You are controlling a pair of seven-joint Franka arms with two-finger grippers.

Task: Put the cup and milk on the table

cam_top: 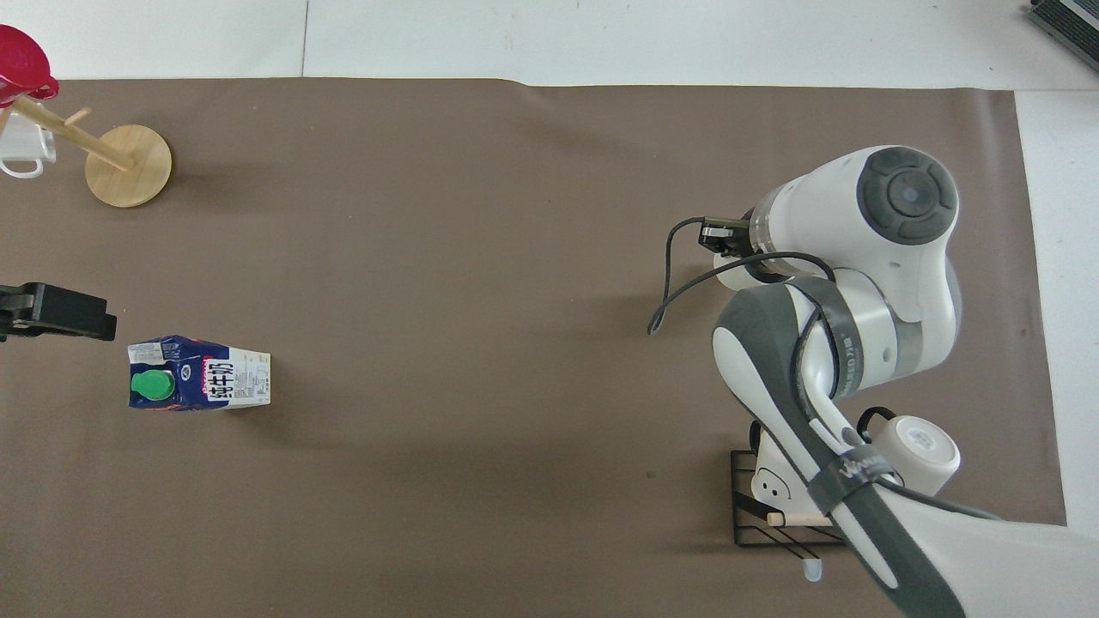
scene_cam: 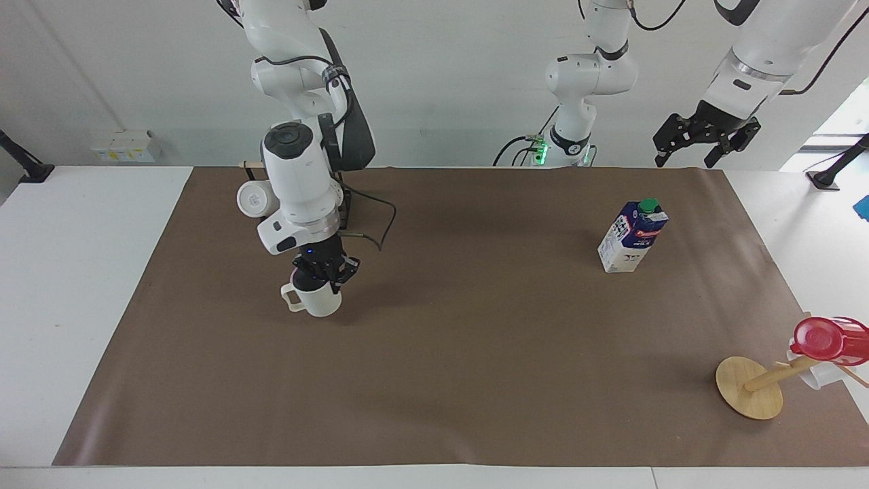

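The cream ribbed cup hangs upright in my right gripper, which is shut on its rim from above, low over the brown sheet of the table; I cannot tell if its base touches. In the overhead view the right arm hides the cup. The blue-and-white milk carton with a green cap stands upright on the sheet toward the left arm's end, and it also shows in the overhead view. My left gripper waits open in the air, over the middle of the table's depth, at its left end.
A black wire rack with two glossy white mugs stands close to the robots, near the right arm's base. An upright wooden mug tree with a red plastic cup and a white mug sits far from the robots at the left arm's end.
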